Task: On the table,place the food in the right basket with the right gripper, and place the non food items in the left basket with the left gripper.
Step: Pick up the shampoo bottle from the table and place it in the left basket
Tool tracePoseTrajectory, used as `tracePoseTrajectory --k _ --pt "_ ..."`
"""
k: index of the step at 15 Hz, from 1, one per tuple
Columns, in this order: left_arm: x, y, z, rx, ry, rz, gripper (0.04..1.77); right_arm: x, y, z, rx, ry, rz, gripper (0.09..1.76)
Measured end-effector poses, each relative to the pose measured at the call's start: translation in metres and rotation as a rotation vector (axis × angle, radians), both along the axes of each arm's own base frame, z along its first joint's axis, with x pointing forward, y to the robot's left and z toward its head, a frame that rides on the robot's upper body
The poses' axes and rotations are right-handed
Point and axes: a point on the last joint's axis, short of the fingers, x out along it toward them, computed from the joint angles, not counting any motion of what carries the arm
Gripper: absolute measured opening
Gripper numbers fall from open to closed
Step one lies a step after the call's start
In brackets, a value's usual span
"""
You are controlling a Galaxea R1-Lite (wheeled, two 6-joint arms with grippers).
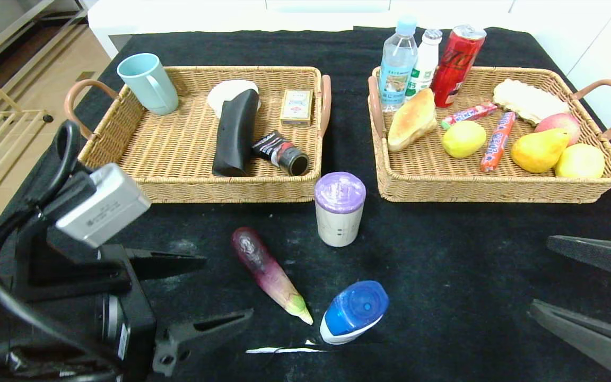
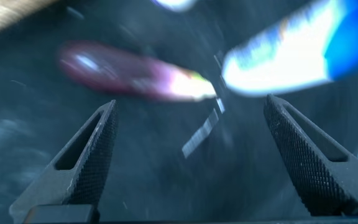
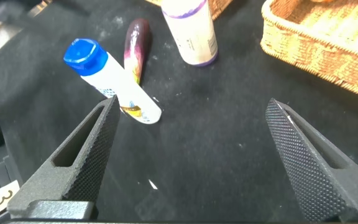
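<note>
While both arms hover at the near edge, the black cloth-draped bench [image 1: 443, 254] carries two tan wicker baskets with brown loop handles. Left basket [image 1: 178, 159] holds the black curved hard case [image 1: 235, 132], a pale blue mug [image 1: 149, 83], a small card box [image 1: 296, 107] and a black tube [image 1: 282, 153]. Right basket [image 1: 496, 183] holds the golden croissant [image 1: 412, 120], round yellow fruit [image 1: 463, 139], a pear [image 1: 539, 150], bottles and a red can [image 1: 457, 64]. Left claw [image 1: 210, 292] is spread wide, holding nothing, just beside the purple eggplant with pale green tip [image 1: 270, 273]. Right claw [image 1: 586, 286] is spread wide, holding nothing, at the right edge. Beige cup with purple lid [image 1: 339, 208] stands upright between the baskets' near corners. White bottle with blue cap [image 1: 353, 312] stands upright near the eggplant tip.
</note>
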Motion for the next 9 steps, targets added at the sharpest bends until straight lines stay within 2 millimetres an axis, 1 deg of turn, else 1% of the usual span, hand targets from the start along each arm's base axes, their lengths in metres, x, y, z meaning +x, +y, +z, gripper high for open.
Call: tracePoseTrajectory --k 2,4,6,9 --pt "-0.012 -0.002 -0.014 0.008 -0.058 -0.081 1.69 0.001 0.001 -0.001 -0.003 0.006 0.002 1.71" --pt "-0.018 -0.008 -0.025 0.012 -0.098 -0.143 1.70 0.001 0.001 -0.001 -0.004 0.008 0.001 1.71" --pt "-0.016 -0.016 -0.032 0.034 -0.104 -0.176 1.70 0.002 0.001 -0.002 -0.005 0.008 0.002 1.71" --pt "-0.013 -0.032 -0.036 0.028 -0.121 -0.233 1.70 0.002 0.001 -0.001 -0.004 0.007 0.001 1.71"
